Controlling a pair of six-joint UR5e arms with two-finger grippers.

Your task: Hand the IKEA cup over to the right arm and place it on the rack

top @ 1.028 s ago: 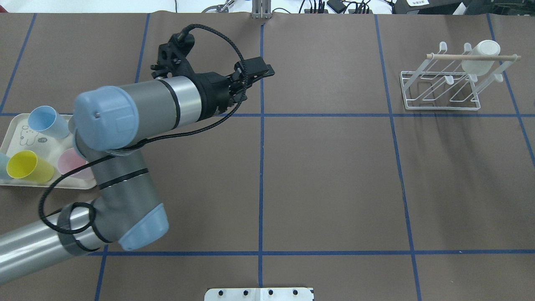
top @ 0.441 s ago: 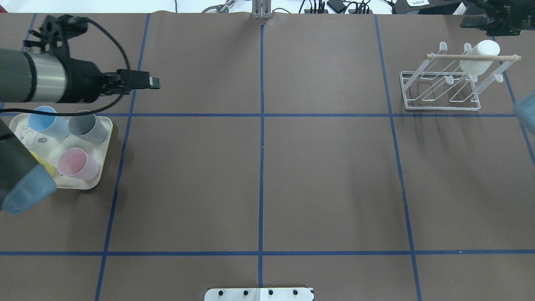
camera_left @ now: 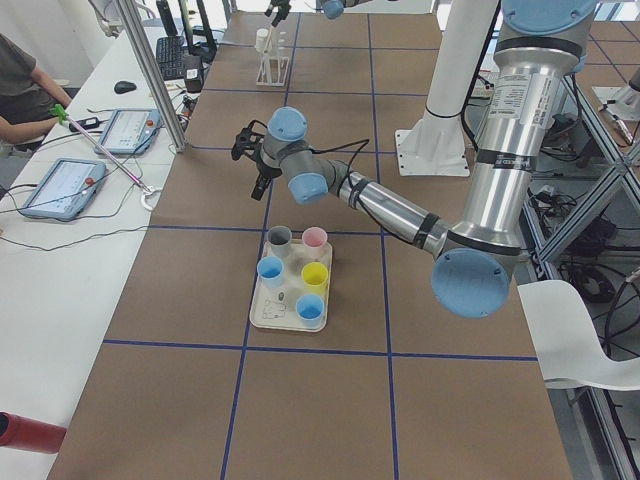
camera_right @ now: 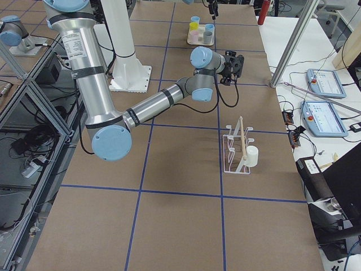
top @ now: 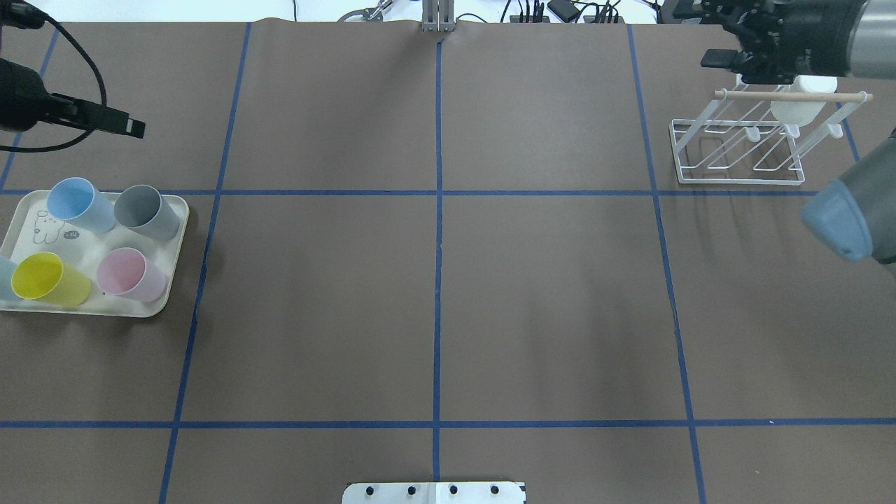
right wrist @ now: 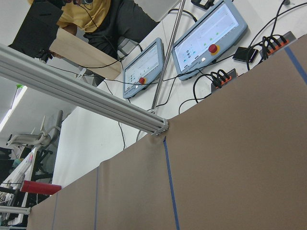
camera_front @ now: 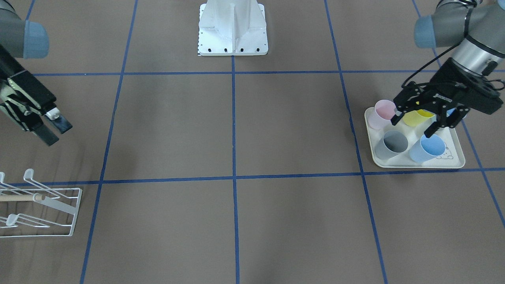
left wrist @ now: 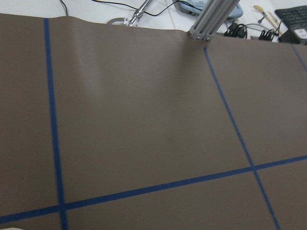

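Observation:
Several plastic cups stand on a cream tray (top: 179, 234): blue (top: 77, 203), grey (top: 143, 210), yellow (top: 45, 278), pink (top: 129, 274). My left gripper (camera_front: 412, 126) is open and empty, hovering above these cups; in the overhead view it (top: 129, 127) shows beyond the tray. The white wire rack (top: 735, 150) with its wooden dowel stands at the far right. A white cup (top: 801, 105) hangs on one of its prongs. My right gripper (camera_front: 59, 134) is open and empty, in the air beside the rack (camera_front: 39, 209); overhead it (top: 721, 59) shows by the dowel's left end.
A fifth, light blue cup (top: 3, 276) sits at the tray's left edge. The robot's white base (camera_front: 232, 27) stands at the near table edge. Blue tape lines grid the brown mat. Operators' tablets (camera_right: 324, 84) lie on the white bench along the far side.
My left arm has swung from the table's middle back to the far left, above the tray. My right arm has come into view at the top right by the rack.

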